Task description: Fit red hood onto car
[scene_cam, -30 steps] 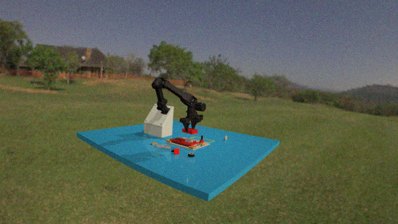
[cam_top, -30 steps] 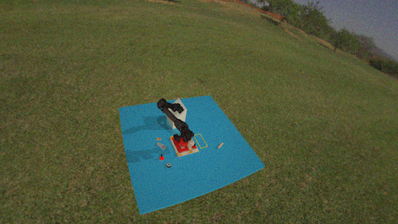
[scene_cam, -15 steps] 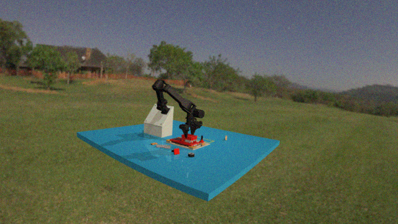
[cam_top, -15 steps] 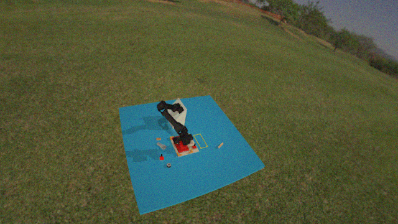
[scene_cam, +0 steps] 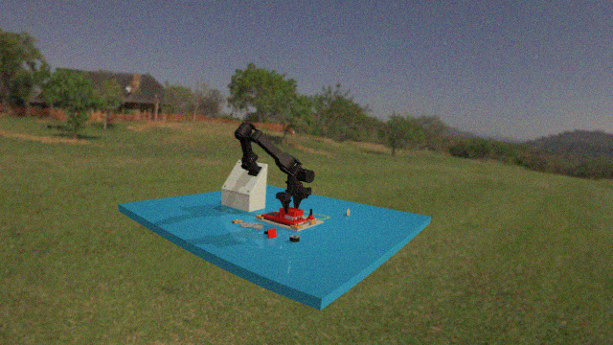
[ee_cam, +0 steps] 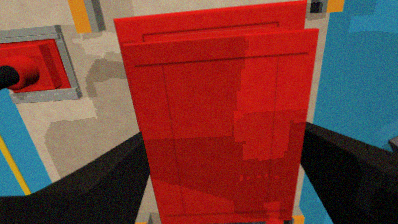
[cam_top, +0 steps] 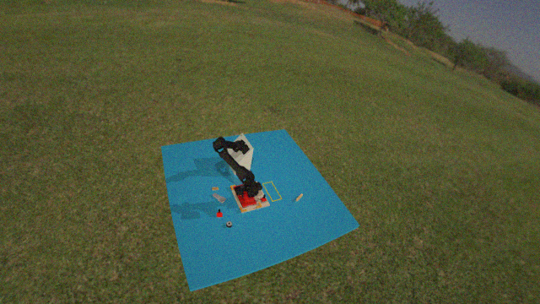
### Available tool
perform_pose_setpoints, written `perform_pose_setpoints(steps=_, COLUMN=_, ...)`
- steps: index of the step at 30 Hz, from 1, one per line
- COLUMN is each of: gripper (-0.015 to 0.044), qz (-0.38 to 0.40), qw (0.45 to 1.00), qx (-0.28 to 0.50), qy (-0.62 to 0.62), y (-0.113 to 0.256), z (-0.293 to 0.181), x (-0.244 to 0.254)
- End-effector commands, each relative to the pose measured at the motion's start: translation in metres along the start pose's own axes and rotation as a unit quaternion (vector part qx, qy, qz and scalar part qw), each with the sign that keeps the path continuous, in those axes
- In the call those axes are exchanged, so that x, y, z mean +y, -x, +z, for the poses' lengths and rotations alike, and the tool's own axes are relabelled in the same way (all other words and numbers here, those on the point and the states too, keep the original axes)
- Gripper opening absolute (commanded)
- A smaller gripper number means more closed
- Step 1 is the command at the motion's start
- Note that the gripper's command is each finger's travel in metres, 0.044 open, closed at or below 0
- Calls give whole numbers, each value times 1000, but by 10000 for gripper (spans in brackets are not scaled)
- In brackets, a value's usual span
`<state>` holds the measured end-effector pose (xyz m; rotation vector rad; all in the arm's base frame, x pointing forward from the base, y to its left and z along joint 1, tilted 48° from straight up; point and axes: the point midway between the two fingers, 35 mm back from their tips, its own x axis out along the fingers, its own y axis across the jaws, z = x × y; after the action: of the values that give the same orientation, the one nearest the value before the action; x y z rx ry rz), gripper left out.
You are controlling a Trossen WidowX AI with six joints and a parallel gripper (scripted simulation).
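Note:
The red hood (scene_cam: 292, 211) (ee_cam: 220, 110) is held level between the fingers of my gripper (scene_cam: 291, 208) (ee_cam: 220, 132), which is shut on its two sides. It is over the red car chassis (cam_top: 248, 201) (scene_cam: 269, 218) (ee_cam: 210, 18) in the beige jig (cam_top: 254, 209) (scene_cam: 299, 229) (ee_cam: 65, 150). Pale parts show just under the hood in the exterior view. In the wrist view the hood covers the engine, the pegs and most of the deck, and only a strip of chassis shows past its far edge. Whether pegs are in the holes cannot be seen.
A red part with a black knob (scene_cam: 310, 217) (ee_cam: 35, 67) stands in a jig pocket beside the chassis. Around the jig lie a grey flat part (cam_top: 218, 198), a red piece (cam_top: 219, 214) (scene_cam: 272, 233), a wheel (cam_top: 229, 225) (scene_cam: 294, 239) and a tan piece (cam_top: 299, 197) (scene_cam: 348, 212). A white box (scene_cam: 235, 198) stands behind.

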<state>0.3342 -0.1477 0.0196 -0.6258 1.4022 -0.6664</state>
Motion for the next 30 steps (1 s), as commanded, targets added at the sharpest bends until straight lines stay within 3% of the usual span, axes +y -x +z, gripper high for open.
perform_pose_setpoints(steps=1, gripper=0, qz=2, qw=1000, qx=1, qy=4, y=-1, z=-3, x=1)
perform_pose_setpoints(steps=30, gripper=0, qz=2, qw=1000, qx=1, qy=4, y=-8, z=-2, x=2)
